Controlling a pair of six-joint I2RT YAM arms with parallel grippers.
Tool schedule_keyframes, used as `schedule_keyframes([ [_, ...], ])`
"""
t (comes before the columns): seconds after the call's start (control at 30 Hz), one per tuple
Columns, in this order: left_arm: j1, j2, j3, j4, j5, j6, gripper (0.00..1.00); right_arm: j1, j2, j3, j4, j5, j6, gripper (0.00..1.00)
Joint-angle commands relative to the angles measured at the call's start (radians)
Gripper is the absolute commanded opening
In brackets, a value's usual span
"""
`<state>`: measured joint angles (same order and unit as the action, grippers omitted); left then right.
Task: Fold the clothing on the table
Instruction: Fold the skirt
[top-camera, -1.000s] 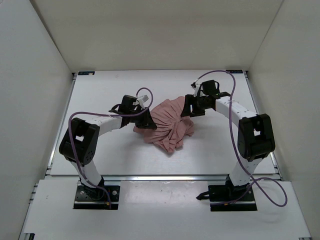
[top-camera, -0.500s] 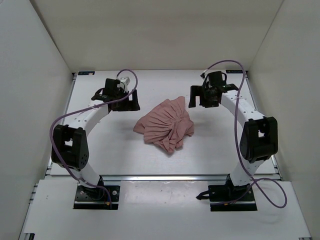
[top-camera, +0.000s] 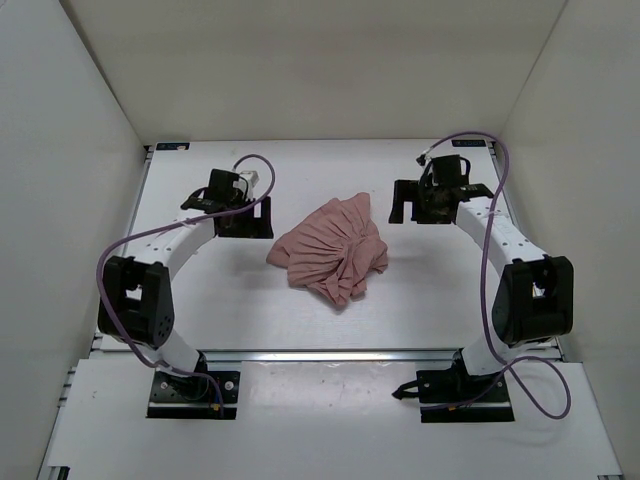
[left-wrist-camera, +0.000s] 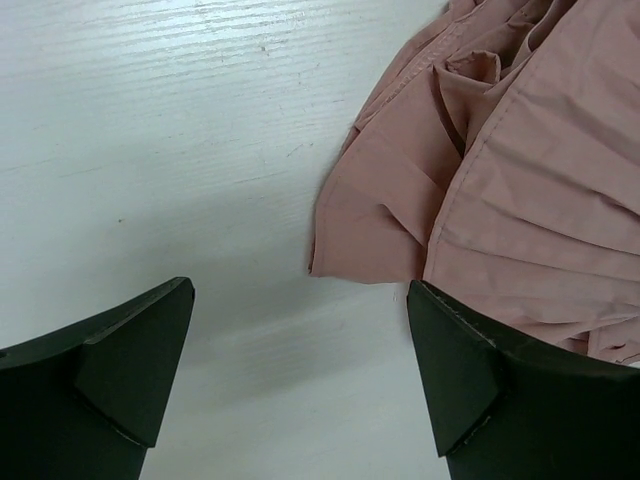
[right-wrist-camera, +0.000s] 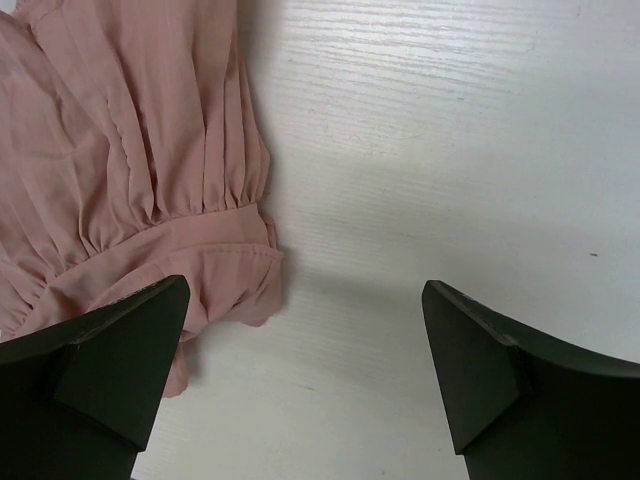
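The clothing (top-camera: 331, 250) is a dusty-pink pleated garment lying bunched in a wrinkled heap at the middle of the white table (top-camera: 200, 295). My left gripper (top-camera: 245, 217) hangs open just left of its upper left edge, holding nothing. In the left wrist view, the clothing (left-wrist-camera: 500, 170) fills the upper right and its corner lies just ahead of the open left gripper (left-wrist-camera: 300, 290). My right gripper (top-camera: 410, 203) stands open off the upper right edge, also empty. In the right wrist view, the gathered band of the clothing (right-wrist-camera: 130, 150) lies left of the open right gripper (right-wrist-camera: 306, 283).
White walls (top-camera: 80, 150) enclose the table on three sides. A thin metal rail (top-camera: 330, 354) runs along the near edge in front of the arm bases. Purple cables (top-camera: 490, 230) loop along both arms.
Both grippers have opened, let go of the clothing and drawn away outward, left to the left, right to the right. The clothing lies in the same heap as before.
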<state>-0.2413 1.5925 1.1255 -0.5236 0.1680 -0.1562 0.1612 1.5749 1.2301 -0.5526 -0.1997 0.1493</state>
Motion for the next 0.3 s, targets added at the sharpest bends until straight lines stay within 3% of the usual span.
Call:
schedule_keyframes([
  [0.0,-0.001,-0.072,-0.006,0.004,-0.019,0.010,0.98,0.000,-0.019,0.003,0.040,0.009,-0.016,1.00],
  [0.27,-0.009,-0.094,-0.020,-0.001,-0.019,0.012,0.99,0.004,-0.015,-0.004,0.055,0.017,-0.002,1.00],
])
